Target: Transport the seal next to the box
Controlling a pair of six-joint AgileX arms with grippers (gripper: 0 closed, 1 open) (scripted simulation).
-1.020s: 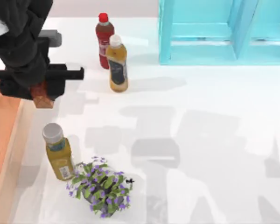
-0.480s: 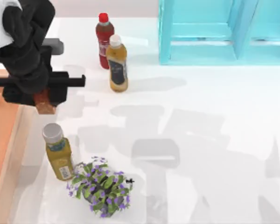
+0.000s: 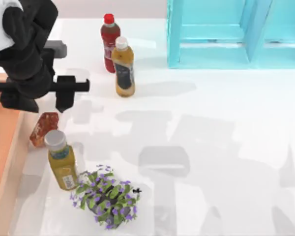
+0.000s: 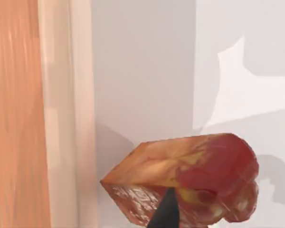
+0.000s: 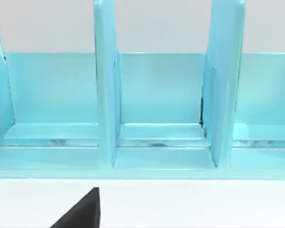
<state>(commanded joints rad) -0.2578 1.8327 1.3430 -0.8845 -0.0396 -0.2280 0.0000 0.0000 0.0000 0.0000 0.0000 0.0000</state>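
Left gripper [image 3: 39, 101] of the AgileX pair, poised above the left part of the worktop [image 3: 211, 147], with its fingers spread apart and holding nothing. The seal [image 3: 43, 129] lies below and just in front of it, free of both fingers and resting on the white surface. It sits just beside the box [image 3: 12, 147], close to the pale raised wall; whether it touches that wall cannot be told from the top view. In the left wrist view the seal [image 4: 190, 178] lies tipped on one side, not upright, with a narrow strip of worktop showing between it and the box wall [image 4: 66, 118]. One dark fingertip [image 4: 165, 213] overlaps its lower edge there.

The placement reads as deliberate: the task asks for the seal next to the box, not inside it, so it lies outside the wall. The open fingers fit a release, and the task appears essentially met. The tilt suggests the seal toppled on landing.

A yellow bottle with a grey cap [image 3: 60, 160] stands just beside the seal, so any withdrawal calls for a straight lift to avoid knocking either. A flowering plant [image 3: 107, 196] and two further bottles [image 3: 119, 61] stand clear. The right wrist view faces the turquoise shelf [image 5: 142, 109], the right arm being parked there.
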